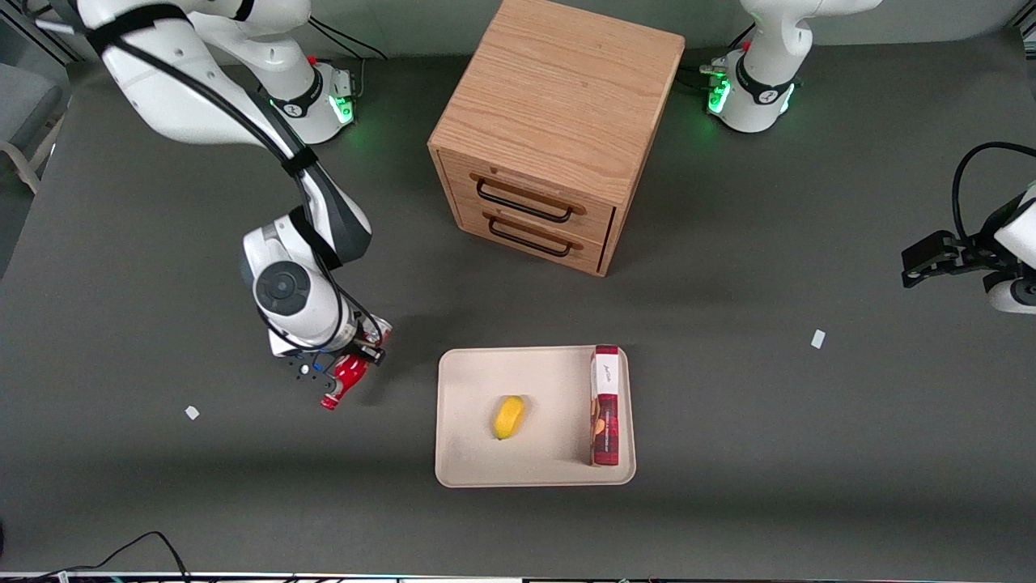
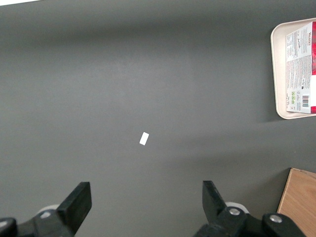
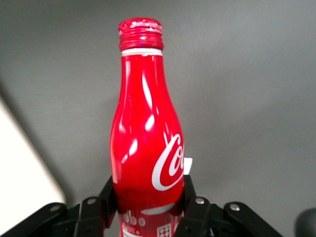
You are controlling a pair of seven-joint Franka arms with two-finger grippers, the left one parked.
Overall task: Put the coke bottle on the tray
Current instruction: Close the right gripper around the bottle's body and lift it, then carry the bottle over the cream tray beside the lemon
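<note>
The coke bottle [image 1: 343, 379] [image 3: 146, 143] is a slim red bottle with a white script logo and a red cap. My right gripper [image 1: 338, 374] [image 3: 147, 191] is shut on its lower body, one finger on each side. Bottle and gripper hang over the dark table beside the tray, toward the working arm's end. The beige tray [image 1: 469, 453] lies flat, nearer the front camera than the wooden cabinet. A pale corner of the tray [image 3: 19, 168] shows in the right wrist view. The bottle's base is hidden by the gripper.
On the tray lie a yellow fruit [image 1: 508, 416] and a red-and-white box [image 1: 605, 405] along one edge. A wooden cabinet [image 1: 550, 129] with two drawers stands farther from the camera. Two small white scraps [image 1: 192, 412] [image 1: 817, 338] lie on the table.
</note>
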